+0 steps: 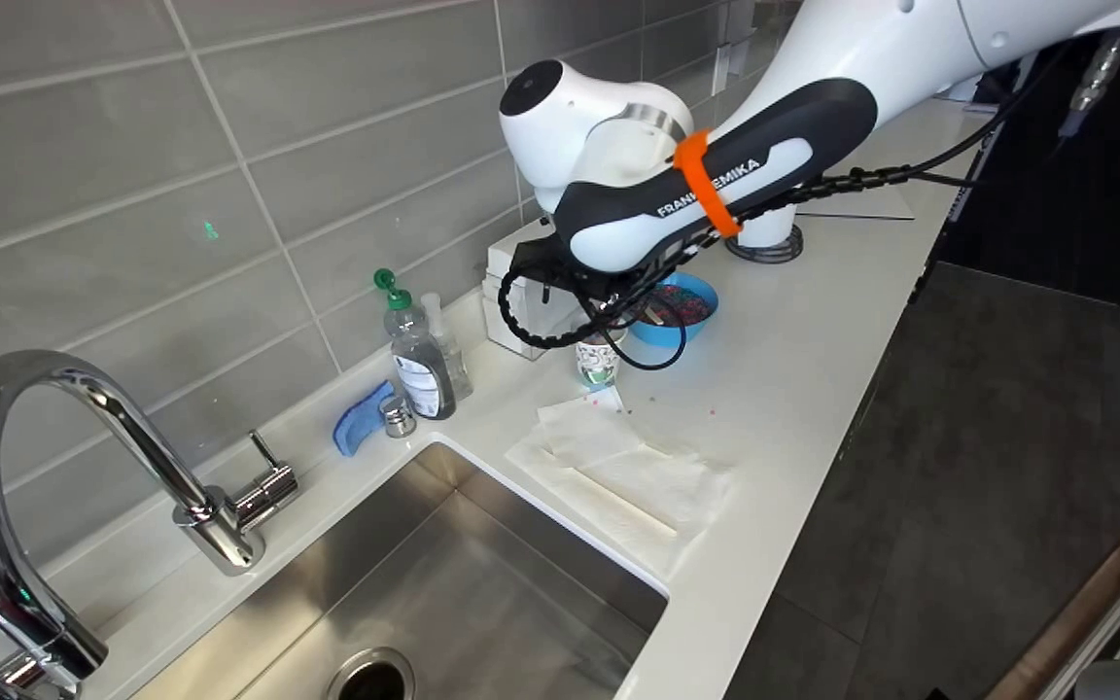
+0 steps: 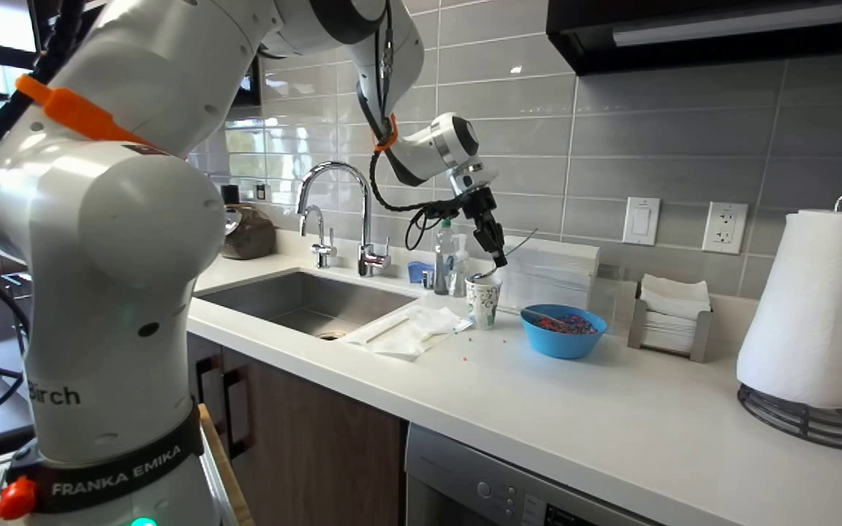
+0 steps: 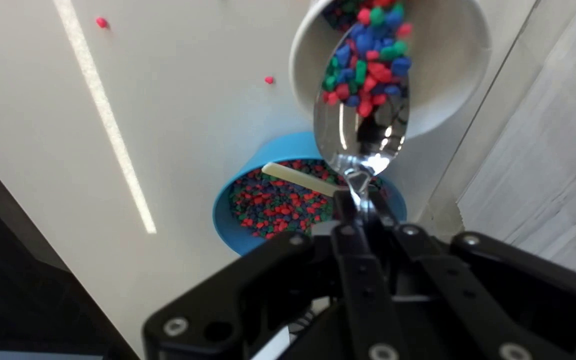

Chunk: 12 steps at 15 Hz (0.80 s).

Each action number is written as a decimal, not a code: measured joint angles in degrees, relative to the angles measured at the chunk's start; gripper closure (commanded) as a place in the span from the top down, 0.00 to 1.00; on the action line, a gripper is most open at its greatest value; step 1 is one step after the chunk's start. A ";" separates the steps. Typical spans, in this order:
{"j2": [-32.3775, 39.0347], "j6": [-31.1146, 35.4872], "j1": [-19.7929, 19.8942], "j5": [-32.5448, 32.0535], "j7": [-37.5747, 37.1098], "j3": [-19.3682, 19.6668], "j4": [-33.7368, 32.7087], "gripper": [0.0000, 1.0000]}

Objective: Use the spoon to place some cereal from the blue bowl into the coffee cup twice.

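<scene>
The fingers [image 3: 358, 270] are clamped on the spoon [image 3: 334, 127], and its front end, heaped with red, green and blue cereal [image 3: 363, 70], is over the cup [image 3: 450, 65], upper right of the wrist view. There's some in the cup too. The bowl [image 3: 288, 147] is mid-frame, loads in it plus a pale stick [image 3: 298, 178]. Couple of stray red bits [image 3: 101, 22] on the worktop [image 3: 188, 100], upper left and top middle.

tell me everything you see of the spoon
The spoon is shiny, seemingly metal, with an oval head and slim handle. Held in the gripper, it tilts head down over the mouth of the coffee cup. Red, green and blue cereal lies on the head's front part; the rest is bare. Contact with the rim is unclear.
</scene>
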<state>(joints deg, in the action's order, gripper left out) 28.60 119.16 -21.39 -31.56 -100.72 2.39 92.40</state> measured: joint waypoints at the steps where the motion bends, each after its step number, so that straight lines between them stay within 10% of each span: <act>1: 0.12 0.00 -0.01 -0.44 -0.36 0.00 0.00 0.02; 12: 0.68 0.00 -0.76 -9.97 -6.96 -0.13 -0.07 0.02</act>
<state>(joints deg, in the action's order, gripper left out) 29.29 119.16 -22.15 -41.53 -107.68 2.26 92.33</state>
